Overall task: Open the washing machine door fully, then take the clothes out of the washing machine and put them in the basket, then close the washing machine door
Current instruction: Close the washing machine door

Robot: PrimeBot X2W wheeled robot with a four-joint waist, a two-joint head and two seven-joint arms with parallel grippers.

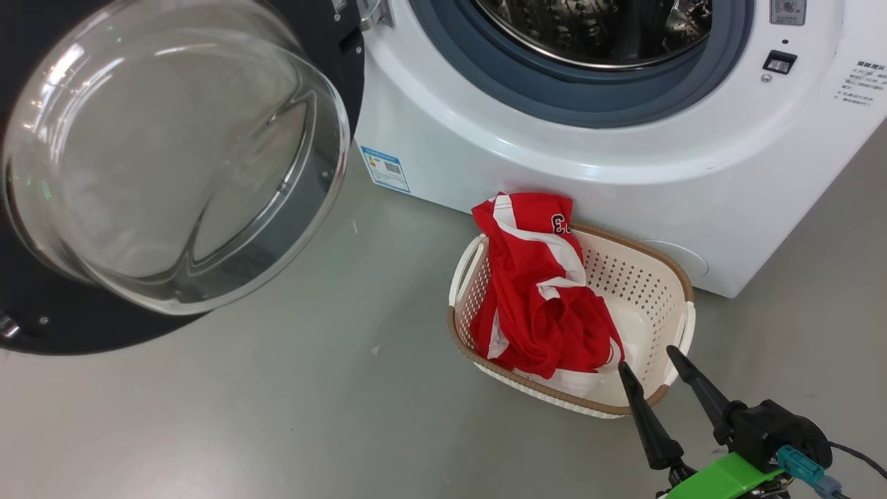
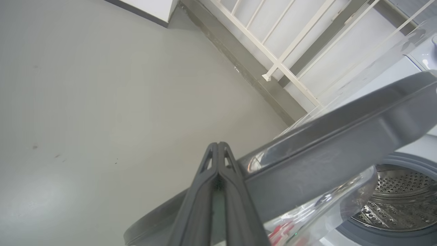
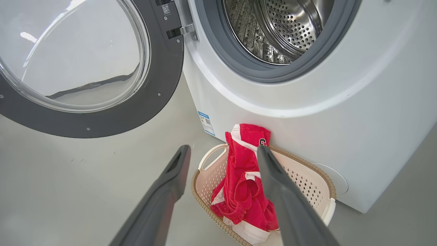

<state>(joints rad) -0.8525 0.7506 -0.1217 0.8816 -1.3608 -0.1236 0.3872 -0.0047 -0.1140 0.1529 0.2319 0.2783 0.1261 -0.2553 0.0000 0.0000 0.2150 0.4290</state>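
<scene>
The grey floor (image 1: 277,416) is smooth and bare-looking, and a white railing (image 2: 276,61) stands by the wall. The big white washing machine (image 1: 554,159) stands on it, and its steel drum (image 1: 596,28) looks shiny inside. The washing machine door (image 1: 173,152) is swung wide open to the left. The basket (image 1: 651,277) sits on the floor, close against the machine's front. The red and white clothes (image 1: 533,298) are piled in the basket's left side and poke up over its back rim. The right gripper (image 1: 648,359) hangs over the basket's near corner, fingers spread apart, holding nothing. The left gripper (image 2: 218,145) has its fingers pressed together, right by the door's dark rim.
</scene>
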